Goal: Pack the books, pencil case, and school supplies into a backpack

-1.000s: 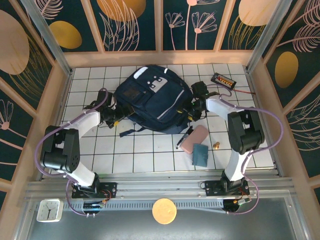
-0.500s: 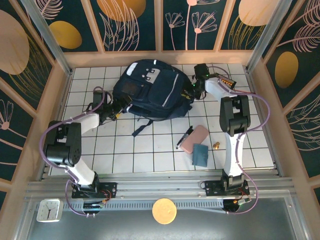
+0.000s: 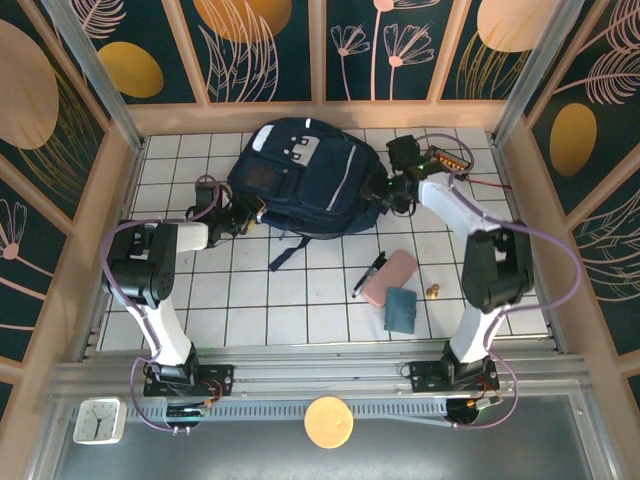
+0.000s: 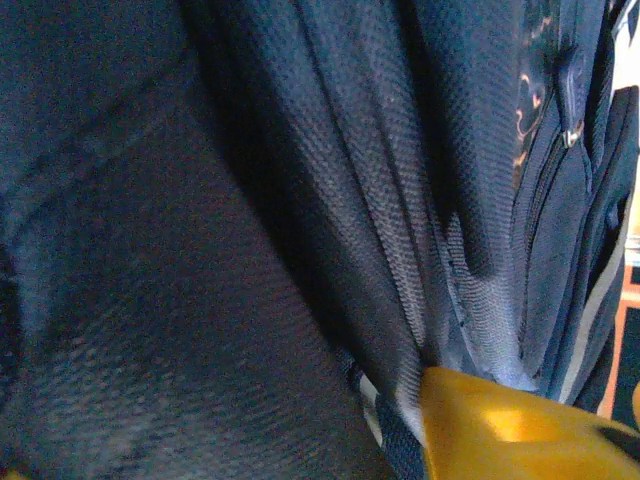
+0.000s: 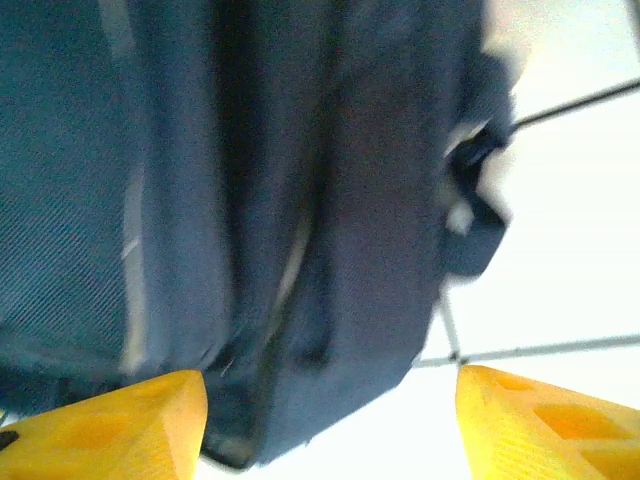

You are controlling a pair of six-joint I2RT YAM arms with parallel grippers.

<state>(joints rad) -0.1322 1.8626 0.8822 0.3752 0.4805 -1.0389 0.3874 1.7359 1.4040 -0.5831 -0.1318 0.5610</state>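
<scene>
Top view: one backpack (image 3: 305, 180) lies on the white tiled tabletop (image 3: 200, 300), toward 12 o'clock, front pockets facing up.

One left gripper (image 3: 242, 215) meets the backpack at its 8 o'clock edge. In the left wrist view, one yellow finger (image 4: 500, 430) presses against folded navy fabric. The second finger is hidden, so whether this gripper is wide, narrow or clamped cannot be told.

One right gripper (image 3: 385, 190) sits at the backpack's 3 o'clock edge. In the right wrist view its two fingers stand wide apart, with the backpack's side between them, closer to the left-hand finger and not clamped.

Loose items lie at 5 o'clock from the backpack:
- one pink pencil case (image 3: 390, 278);
- one black pen (image 3: 368, 275), touching the case at its 9 o'clock side;
- one teal flat item (image 3: 402, 308), just beside the case at 6 o'clock;
- one small brass-coloured object (image 3: 434, 291), at 3 o'clock of the case.

One black tray with orange pieces (image 3: 447, 160) lies at 2 o'clock.
</scene>
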